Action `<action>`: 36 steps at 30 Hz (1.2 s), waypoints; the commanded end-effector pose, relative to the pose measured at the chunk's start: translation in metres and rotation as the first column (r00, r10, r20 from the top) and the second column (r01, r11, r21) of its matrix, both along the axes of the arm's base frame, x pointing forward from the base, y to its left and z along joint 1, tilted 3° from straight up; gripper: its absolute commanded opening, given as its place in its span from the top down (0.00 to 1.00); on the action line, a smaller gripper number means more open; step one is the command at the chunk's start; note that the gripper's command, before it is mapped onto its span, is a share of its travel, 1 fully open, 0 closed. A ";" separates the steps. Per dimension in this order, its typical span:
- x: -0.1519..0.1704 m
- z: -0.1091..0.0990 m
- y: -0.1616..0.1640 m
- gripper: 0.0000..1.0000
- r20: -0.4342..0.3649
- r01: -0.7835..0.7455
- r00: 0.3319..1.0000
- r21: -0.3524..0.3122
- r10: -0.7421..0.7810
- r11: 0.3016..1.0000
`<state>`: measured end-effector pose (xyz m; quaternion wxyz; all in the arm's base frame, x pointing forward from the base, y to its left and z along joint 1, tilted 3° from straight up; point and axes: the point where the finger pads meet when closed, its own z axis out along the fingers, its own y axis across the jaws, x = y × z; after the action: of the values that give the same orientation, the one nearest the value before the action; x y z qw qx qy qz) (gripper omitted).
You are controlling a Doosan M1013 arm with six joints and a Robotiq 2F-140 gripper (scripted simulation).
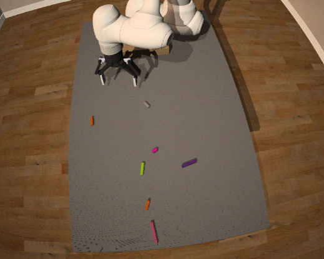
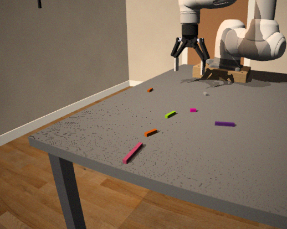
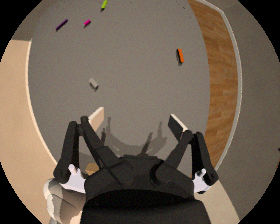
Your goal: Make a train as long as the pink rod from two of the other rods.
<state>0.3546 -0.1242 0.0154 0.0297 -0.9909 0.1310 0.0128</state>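
The pink rod lies flat near the table's front edge, also in the exterior view. An orange rod lies just beyond it, apart from it. A lime rod, a magenta rod and a purple rod lie around the middle. A grey rod lies further back, and a second orange rod lies at the left. All rods are apart from each other. My gripper hangs open and empty above the table's far end, near the arm's base; it also shows in the wrist view.
The arm's wooden base block stands at the table's far end, right of the gripper. The table edge runs close to the pink rod. A wall stands to the left of the table.
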 end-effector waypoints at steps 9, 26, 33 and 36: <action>0.044 -0.007 -0.072 0.00 -0.028 0.437 0.899 -0.023 -0.437 0.899; 0.051 -0.009 -0.087 0.00 -0.031 0.514 0.857 -0.028 -0.515 0.857; 0.051 -0.009 -0.087 0.00 -0.031 0.514 0.857 -0.028 -0.515 0.857; 0.051 -0.009 -0.087 0.00 -0.031 0.514 0.857 -0.028 -0.515 0.857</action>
<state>0.4053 -0.2117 0.0067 0.0204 -0.9197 0.3915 0.0217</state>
